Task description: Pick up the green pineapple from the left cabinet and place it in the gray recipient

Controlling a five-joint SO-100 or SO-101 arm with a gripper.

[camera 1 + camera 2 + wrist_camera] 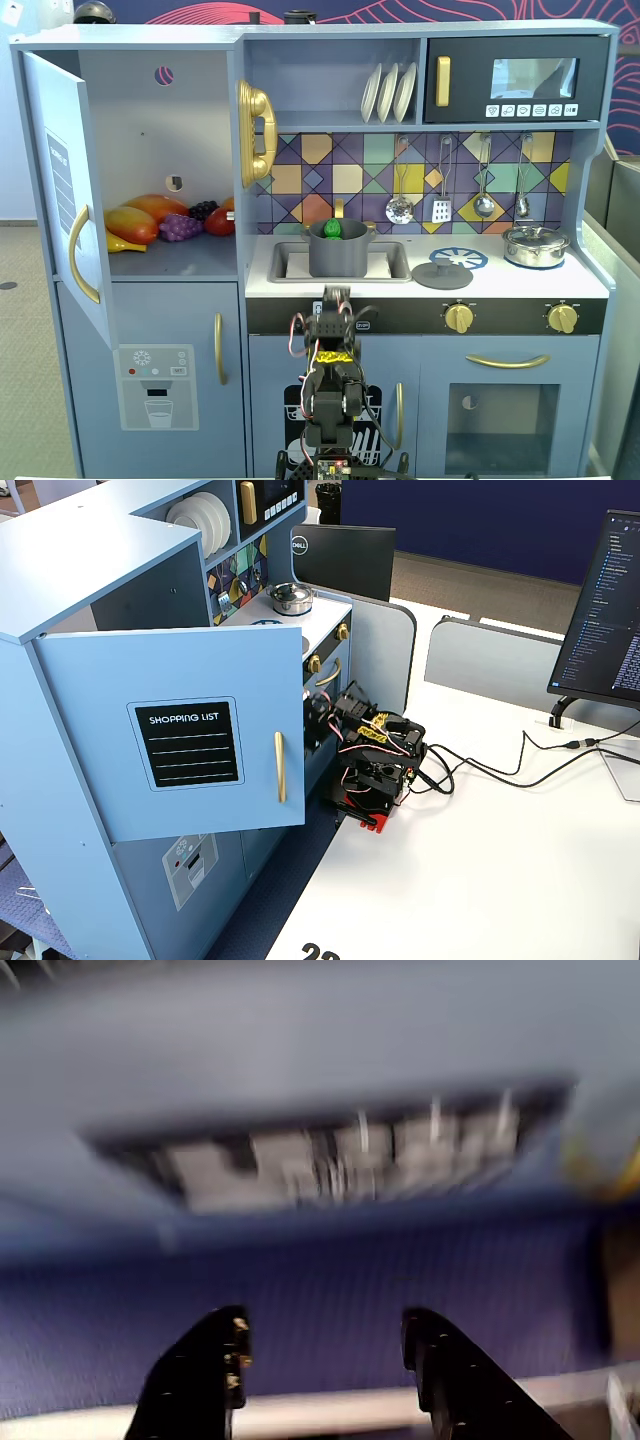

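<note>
The green pineapple point(332, 229) lies inside the gray recipient point(340, 256), which stands in the sink of the toy kitchen. The left cabinet point(150, 130) has its door point(60, 190) swung open; orange, red and purple toy fruit lie on its shelf. My arm point(330, 385) is folded low in front of the kitchen, below the counter. In the blurred wrist view my gripper point(325, 1325) is open, with nothing between its black fingers point(210, 1370), facing the kitchen's lower front and the blue floor. The other fixed view shows the arm point(375, 755) folded on the white table, beside the cabinet's open door point(170, 730).
A gray pot lid point(442, 272) lies on the counter right of the sink. A shiny silver lidded pot point(535, 245) sits on the right burner. Utensils point(440, 185) hang on the back wall. Cables point(500, 765) run across the white table toward a monitor point(600, 610).
</note>
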